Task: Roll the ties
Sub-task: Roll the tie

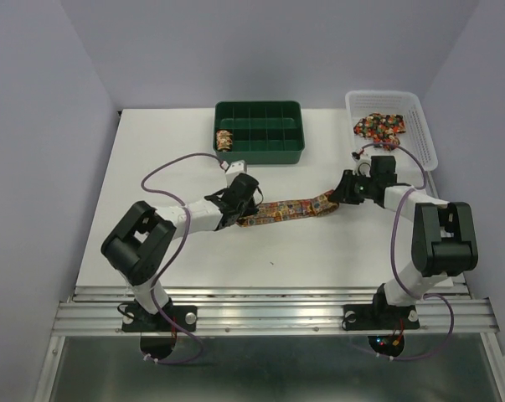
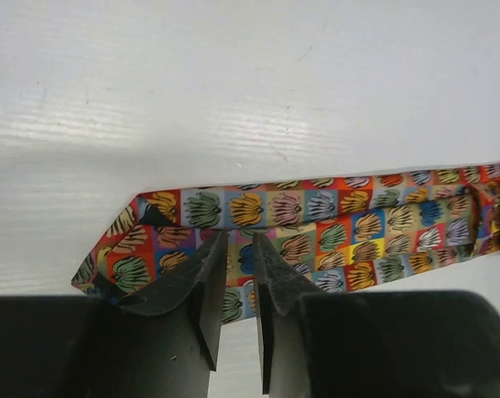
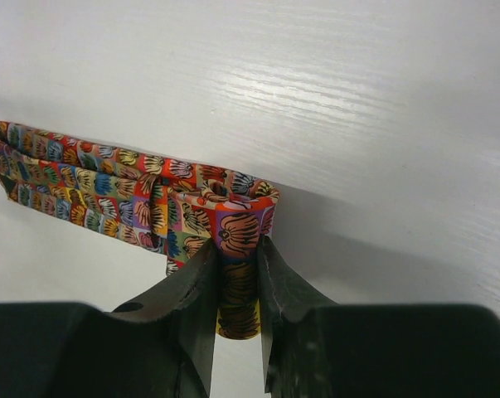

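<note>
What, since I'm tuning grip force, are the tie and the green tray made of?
The tie looks like thin printed fabric, matte: it lies limp and curls into a roll. The green tray looks like moulded plastic, slightly glossy, with thin rigid dividers.

A green divided tray [image 1: 269, 156] sat far-centre on the white tabletop [image 1: 235, 255]. A white basket [image 1: 419, 134] stood at the far right corner, apart from the tray.

Soft printed cloth tie [image 1: 285, 208], matt white table [image 1: 319, 251], glossy green plastic tray [image 1: 260, 154]
</note>
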`<action>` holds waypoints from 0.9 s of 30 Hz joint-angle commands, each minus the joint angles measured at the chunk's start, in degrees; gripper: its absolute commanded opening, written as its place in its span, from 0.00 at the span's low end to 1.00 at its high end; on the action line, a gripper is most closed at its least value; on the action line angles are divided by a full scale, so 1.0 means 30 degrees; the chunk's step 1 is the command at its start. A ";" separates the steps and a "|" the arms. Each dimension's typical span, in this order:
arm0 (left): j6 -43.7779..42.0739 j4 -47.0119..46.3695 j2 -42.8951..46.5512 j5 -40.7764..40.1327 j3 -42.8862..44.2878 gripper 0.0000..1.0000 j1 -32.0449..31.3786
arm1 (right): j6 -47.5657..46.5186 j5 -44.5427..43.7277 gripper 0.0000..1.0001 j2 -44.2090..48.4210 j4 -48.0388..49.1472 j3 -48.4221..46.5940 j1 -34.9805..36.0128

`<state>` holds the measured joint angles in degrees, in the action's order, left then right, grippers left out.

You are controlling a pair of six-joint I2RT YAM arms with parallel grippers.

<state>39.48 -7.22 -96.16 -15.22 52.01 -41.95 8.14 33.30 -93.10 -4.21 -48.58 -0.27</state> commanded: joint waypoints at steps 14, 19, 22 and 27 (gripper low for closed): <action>0.1105 -0.0463 -0.0673 0.0739 -0.2597 0.23 0.0303 | -0.0224 -0.7640 0.01 0.1706 -0.2932 -0.1883 0.3312; 0.1545 -0.0346 -0.0116 0.0651 -0.3331 0.22 0.0274 | -0.0077 -0.9714 0.01 0.2146 -0.3606 -0.2410 0.4890; 0.1691 0.0206 0.0440 0.0097 -0.3567 0.23 0.0303 | 0.0068 -1.0977 0.01 0.2264 -0.4396 -0.2937 0.5977; 0.2014 0.1031 0.1202 -0.0668 -0.3683 0.23 0.0274 | 0.0186 -1.3323 0.01 0.2001 -0.5393 -0.3465 0.7179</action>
<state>45.04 -12.12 -94.37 -15.11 43.44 -41.15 7.86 0.80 -88.44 -17.47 -55.22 19.27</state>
